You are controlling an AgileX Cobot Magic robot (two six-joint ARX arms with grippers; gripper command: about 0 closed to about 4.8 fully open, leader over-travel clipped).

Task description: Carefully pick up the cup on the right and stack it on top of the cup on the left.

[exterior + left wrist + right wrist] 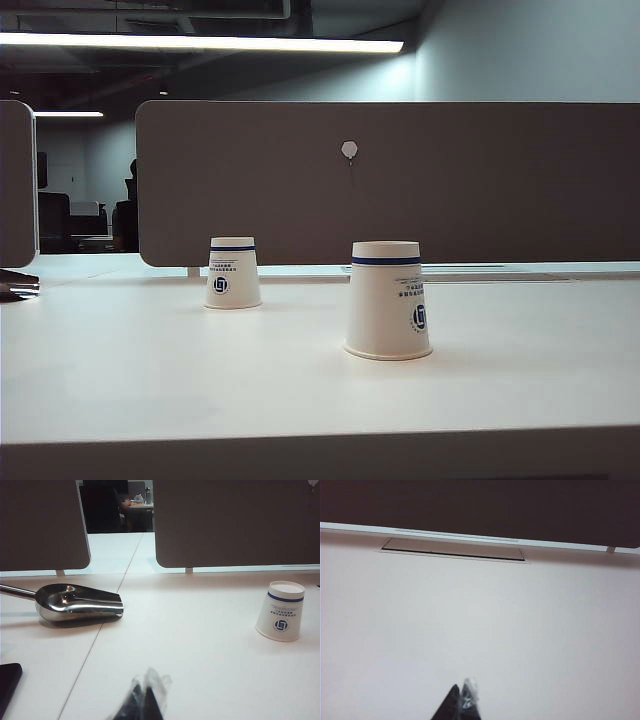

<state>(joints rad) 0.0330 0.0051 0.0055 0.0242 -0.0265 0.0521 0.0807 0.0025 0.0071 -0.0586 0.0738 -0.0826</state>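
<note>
Two white paper cups with a blue band stand upside down on the white table (150, 390). The cup on the left (233, 272) is farther back. The cup on the right (388, 300) is nearer and looks larger. The left wrist view shows the left cup (281, 611) off to one side, well ahead of my left gripper (143, 687), which is shut with clear film over its dark fingertips. My right gripper (462, 687) is shut too, over bare table with no cup in its view. Neither gripper appears in the exterior view.
A shiny metal scoop (75, 602) lies on the table near the left arm, its tip at the exterior view's left edge (18, 286). A dark flat object (7, 685) sits close by. Grey divider panels (400, 180) line the back. A cable hatch (452, 550) is set into the table.
</note>
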